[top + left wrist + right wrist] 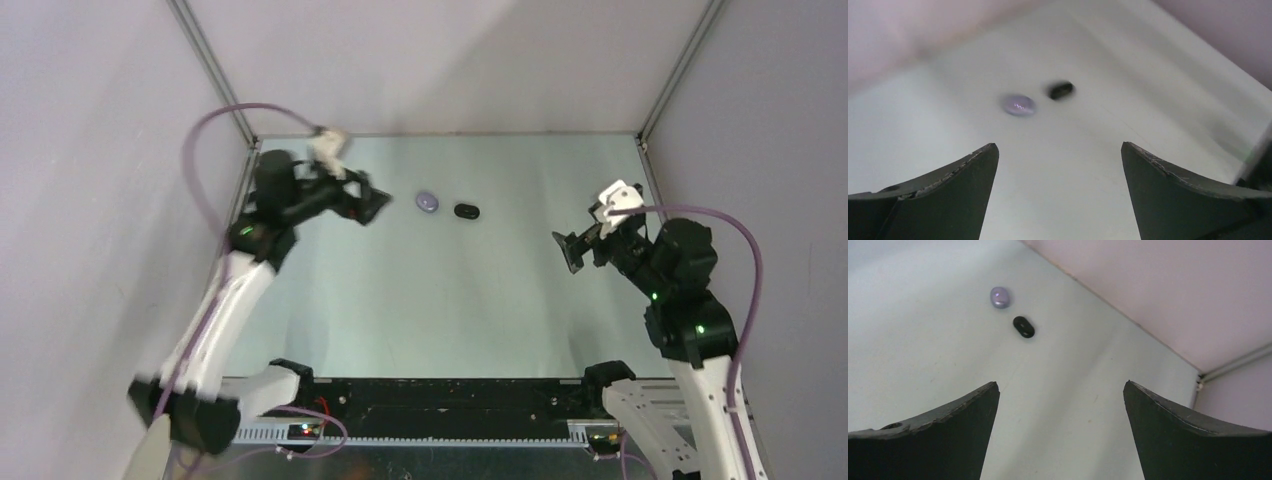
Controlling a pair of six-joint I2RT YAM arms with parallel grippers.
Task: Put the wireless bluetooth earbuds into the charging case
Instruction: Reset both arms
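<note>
charging cases, two of them: a glossy pale lilac oval charging case [427, 201] and a black oval charging case [466, 211], lying side by side with a narrow gap between, flat on the pale grey-green table [420, 320], toward its far edge. no wireless bluetooth earbuds to be made out anywhere, whether hidden or too small; cannot tell either whether a lid is up. left gripper [378, 208] spread wide and empty, hanging just beside the lilac case on its left and pointed toward it. right gripper [566, 252] likewise gaping wide with nothing between the fingers, well apart from both cases and a little nearer the arm bases. black case's long axis running roughly across the table, left to right, in line with the row of two; lilac case rounder, its axis hard to read. left arm judged the nearer one for the lilac case; black case about midway between the grippers. likely calls for a grip across the short axis, fingers closing from the far and near sides.
</note>
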